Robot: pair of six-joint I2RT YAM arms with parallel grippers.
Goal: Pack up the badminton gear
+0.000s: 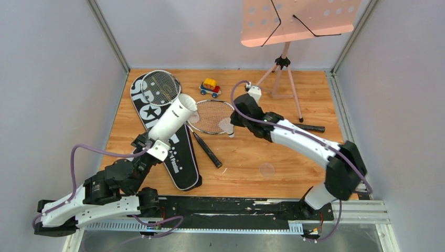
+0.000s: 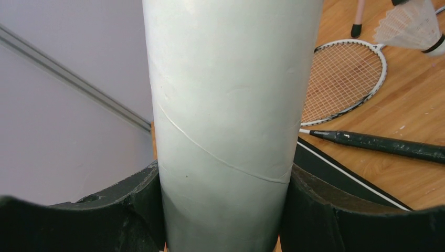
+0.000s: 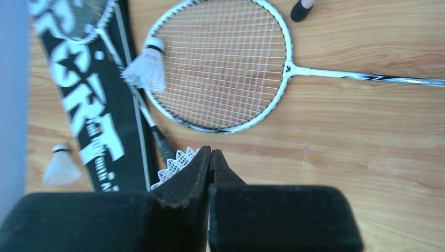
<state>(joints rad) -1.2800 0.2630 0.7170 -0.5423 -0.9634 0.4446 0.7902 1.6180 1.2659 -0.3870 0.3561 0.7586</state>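
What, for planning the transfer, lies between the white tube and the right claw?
The top view shows a racket's strung head lying flat there, a loose shuttlecock resting at its left edge.

White arms [image 1: 302, 142], purple cables [image 1: 105, 152], black claws [image 3: 210, 157]

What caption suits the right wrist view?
Right fingers pinched shut on a shuttlecock by its feathers, above a racket and the black SPORT bag.

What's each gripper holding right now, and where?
Left gripper clamps the white tube near its lower end; right gripper pinches a shuttlecock by its feather rim.
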